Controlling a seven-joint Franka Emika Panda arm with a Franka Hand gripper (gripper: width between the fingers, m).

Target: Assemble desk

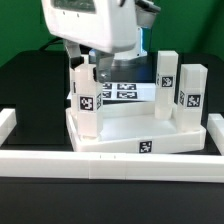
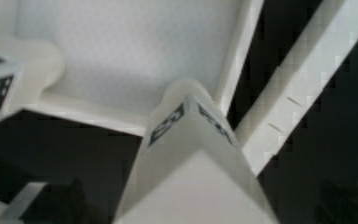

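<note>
The desk top (image 1: 112, 138) lies on the black table as a shallow white tray, its inside (image 2: 123, 50) filling much of the wrist view. Four white tagged legs stand upright in it. Two legs are on the exterior view's left, and two legs (image 1: 166, 80) (image 1: 192, 92) are on the right. My gripper (image 1: 88, 64) hangs directly over the front left leg (image 2: 194, 160). It is open, with a finger on each side of the leg's top and a dark gap between the leg and one finger (image 2: 23, 202).
A long white border rail (image 1: 110, 162) runs along the table's front and turns back at both ends. The marker board (image 1: 122, 92) lies flat behind the desk top. Another tagged white leg (image 2: 5, 78) shows at the edge of the wrist view.
</note>
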